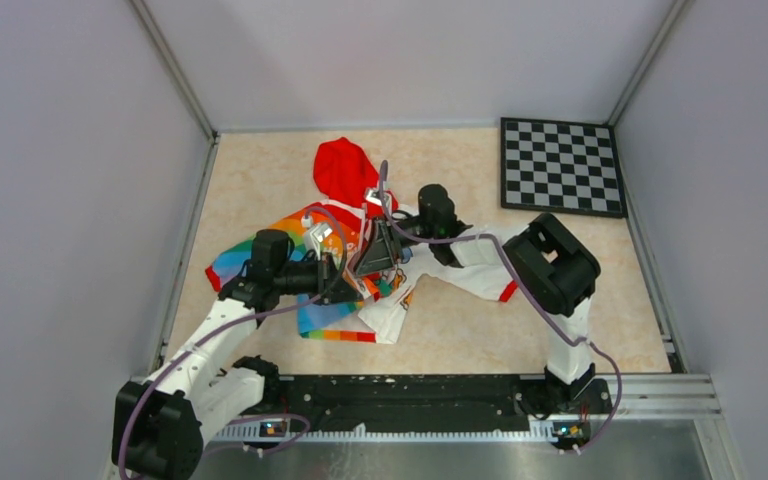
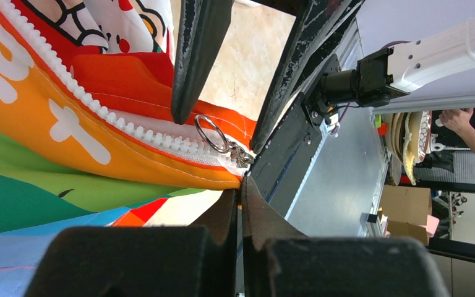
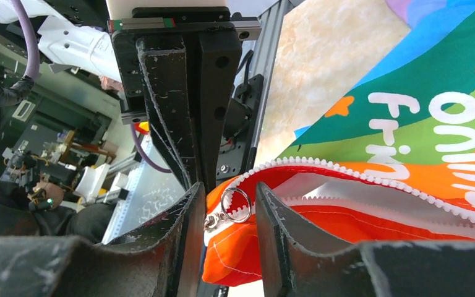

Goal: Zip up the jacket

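The jacket (image 1: 390, 310), a small child's hooded zip-up, lies crumpled in the middle of the beige table (image 1: 480, 345). Its red hood (image 1: 345, 170) points to the far side, the rainbow-striped half (image 1: 250, 250) is on the left, and the white half with a red cuff (image 1: 507, 292) is on the right. White lettering runs across the green and orange stripes (image 3: 420, 124). It is cut off and slanted, and only a fragment like "frin" can be made out.

The left gripper (image 2: 241, 189) has its fingers pressed together, pinching the jacket's orange edge at the bottom end of the white zip teeth (image 2: 99, 111). The right gripper (image 3: 229, 192) meets it there. Its fingers are slightly apart, one on each side of the metal ring pull (image 3: 237, 205), and neither clamps it.

A black-and-white checkerboard (image 1: 560, 165) lies in the far right corner, well apart from the jacket.
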